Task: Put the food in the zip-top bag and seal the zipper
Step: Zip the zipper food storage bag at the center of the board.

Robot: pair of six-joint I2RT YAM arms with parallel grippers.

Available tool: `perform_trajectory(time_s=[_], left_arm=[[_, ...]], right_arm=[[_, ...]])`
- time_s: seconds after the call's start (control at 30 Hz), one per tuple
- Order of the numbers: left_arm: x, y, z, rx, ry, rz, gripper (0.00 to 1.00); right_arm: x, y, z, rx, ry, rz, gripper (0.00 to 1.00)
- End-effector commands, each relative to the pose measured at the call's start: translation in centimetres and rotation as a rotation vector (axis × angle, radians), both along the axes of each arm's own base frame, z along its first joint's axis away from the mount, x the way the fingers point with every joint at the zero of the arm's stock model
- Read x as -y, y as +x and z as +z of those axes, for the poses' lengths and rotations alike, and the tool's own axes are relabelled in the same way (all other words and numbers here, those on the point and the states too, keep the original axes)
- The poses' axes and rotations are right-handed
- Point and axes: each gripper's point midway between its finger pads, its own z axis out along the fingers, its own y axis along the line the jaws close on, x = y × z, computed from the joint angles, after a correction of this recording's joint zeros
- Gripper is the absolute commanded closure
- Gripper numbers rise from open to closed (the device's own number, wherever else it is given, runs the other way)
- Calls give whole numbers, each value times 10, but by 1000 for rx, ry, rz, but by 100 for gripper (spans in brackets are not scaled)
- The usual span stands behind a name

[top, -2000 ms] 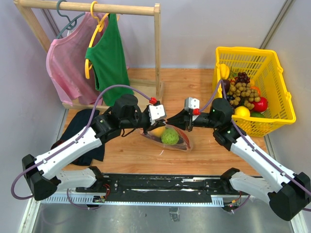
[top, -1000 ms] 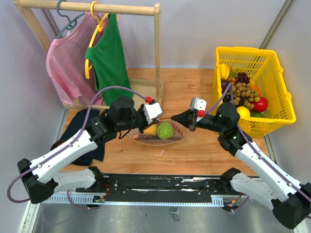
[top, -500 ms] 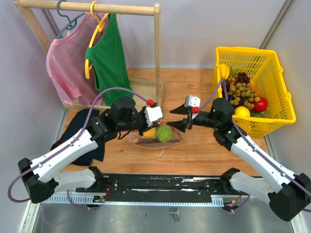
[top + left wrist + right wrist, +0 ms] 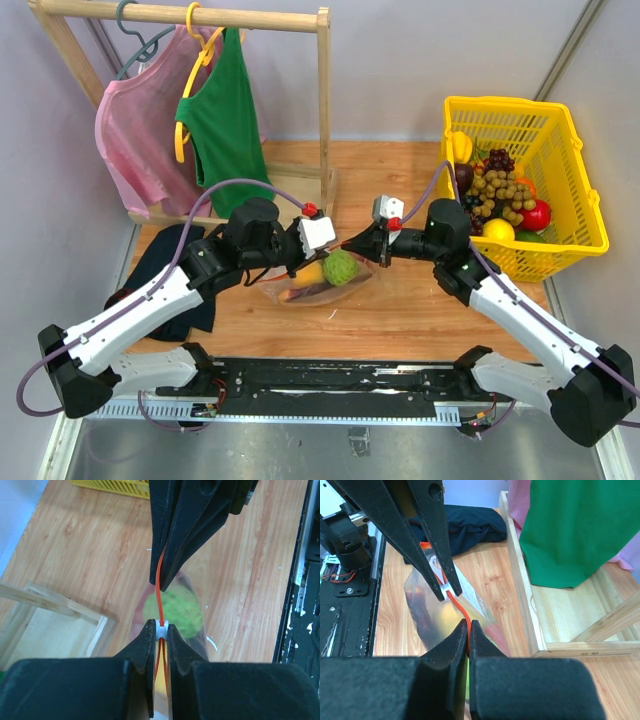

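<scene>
Both pinched shut on the zipper [image 4: 159, 600], my right claw [image 4: 468, 628] had slid toward my left claw [image 4: 159, 630], leaving the loaded zip-top bag [image 4: 420, 605] only partly sealed.

Right claw [image 4: 468, 625] slid left along zipper [image 4: 160, 590], now closer to left claw [image 4: 160, 630].

The clear, crinkly bag [image 4: 362, 272] is hanging over the table's middle, sagging toward 6 o'clock. Its thin orange-red zipper [image 4: 458, 605] is stretching taut along the top edge. Inside, a green bumpy ball [image 4: 340, 268] is resting, a yellow fruit [image 4: 312, 270] touching at its 9 o'clock.
</scene>
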Motion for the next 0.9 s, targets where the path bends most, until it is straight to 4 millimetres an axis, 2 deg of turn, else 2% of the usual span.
perform_trajectory(time_s=[0.0,0.43,0.87], left_arm=[[-7,4,9,26,-27,49,100],[-28,11,-11,45,-2,157,100],[-36,16,-19,54,9,205,100]], right_arm=[[8,11,28,85,40,-92,99],[38,38,27,41,71,-292,99],[72,62,24,-3,104,-473,99]])
